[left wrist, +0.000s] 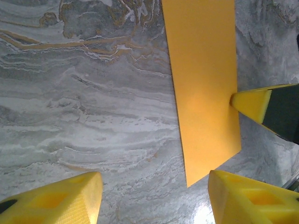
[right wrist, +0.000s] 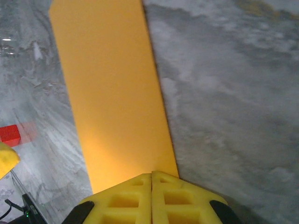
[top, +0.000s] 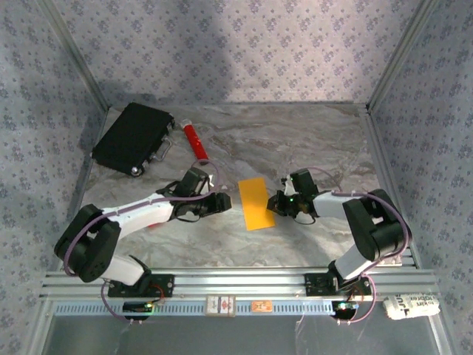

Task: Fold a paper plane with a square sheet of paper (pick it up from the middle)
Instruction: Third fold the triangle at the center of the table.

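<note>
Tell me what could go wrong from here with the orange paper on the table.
1. The right gripper is shut at the edge of the paper. Whether it actually grips is unclear, and so narrow a hold could slip or tear.
2. The left gripper is open with nothing between its fingers. Closing there might crumple that corner.
3. The paper lies flat on the smooth table, so a nudge may slide it.

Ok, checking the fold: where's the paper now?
In the top view, the paper lies mid-table between the left gripper and right gripper, which touches it.
</note>
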Motion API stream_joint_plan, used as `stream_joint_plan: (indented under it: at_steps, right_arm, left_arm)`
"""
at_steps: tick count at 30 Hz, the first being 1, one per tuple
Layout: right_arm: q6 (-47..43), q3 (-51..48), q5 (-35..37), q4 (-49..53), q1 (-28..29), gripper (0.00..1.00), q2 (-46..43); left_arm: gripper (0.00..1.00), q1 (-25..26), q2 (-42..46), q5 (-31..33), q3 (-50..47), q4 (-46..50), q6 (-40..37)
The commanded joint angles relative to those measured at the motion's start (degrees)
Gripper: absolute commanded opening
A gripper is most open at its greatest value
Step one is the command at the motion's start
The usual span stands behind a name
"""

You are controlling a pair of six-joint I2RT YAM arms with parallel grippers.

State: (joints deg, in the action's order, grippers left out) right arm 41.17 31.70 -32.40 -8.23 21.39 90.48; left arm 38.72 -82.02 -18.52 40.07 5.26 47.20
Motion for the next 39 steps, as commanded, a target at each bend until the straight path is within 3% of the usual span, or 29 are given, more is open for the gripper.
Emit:
stream_joint_plan:
  at_steps: [1, 16, 39]
  right_arm:
    - [3.1, -3.2, -2.5, -3.2, -0.8, 0.07, 1.9]
    - [6.4, -5.8, 0.9, -2.6, -0.6, 0.07, 0.2]
    - [6.4, -7.2, 2.3, -2.2, -1.1, 0.06, -0.3]
  left_arm:
    - [0.60, 0.5, -1.8, -2.4, 1.7, -3.6, 2.0]
    - [0.43, 3.2, -16.7, -7.1, 9.3, -8.9, 8.5]
    - [0.32, 4.1, -22.5, -9.4, 11.1, -10.4, 12.6]
